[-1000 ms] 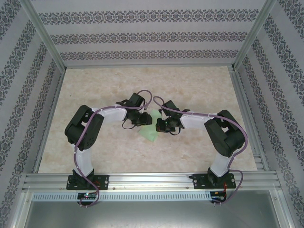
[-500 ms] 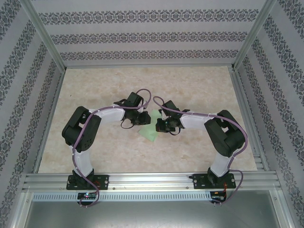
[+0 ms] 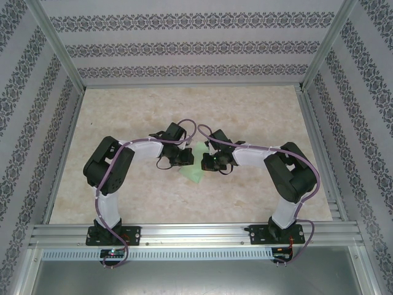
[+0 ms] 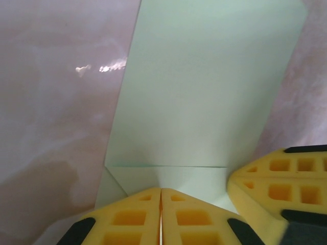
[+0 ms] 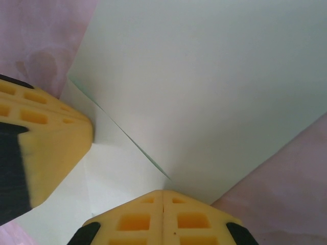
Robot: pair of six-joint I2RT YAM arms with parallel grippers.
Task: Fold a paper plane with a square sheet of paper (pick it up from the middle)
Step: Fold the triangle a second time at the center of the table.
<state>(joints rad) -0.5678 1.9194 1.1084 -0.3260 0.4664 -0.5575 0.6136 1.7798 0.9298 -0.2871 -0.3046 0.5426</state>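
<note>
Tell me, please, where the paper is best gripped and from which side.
Grip the paper at its folded edge, coming in edge-on along the sheet. It is thin and flat, so probably only an edge can be pinched; the left gripper and right gripper hold it so.

Over the marbled beige table (image 3: 123, 110), the left gripper (image 3: 184, 157) and right gripper (image 3: 209, 161) nearly meet — a thin pale green sheet of paper (image 3: 195, 173) lies between them.

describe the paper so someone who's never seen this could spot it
On the marbled tabletop, look mid-table where the left gripper and right gripper meet. The pale green paper sits pinched by both, partly folded, the only green thing on the beige stone.
</note>
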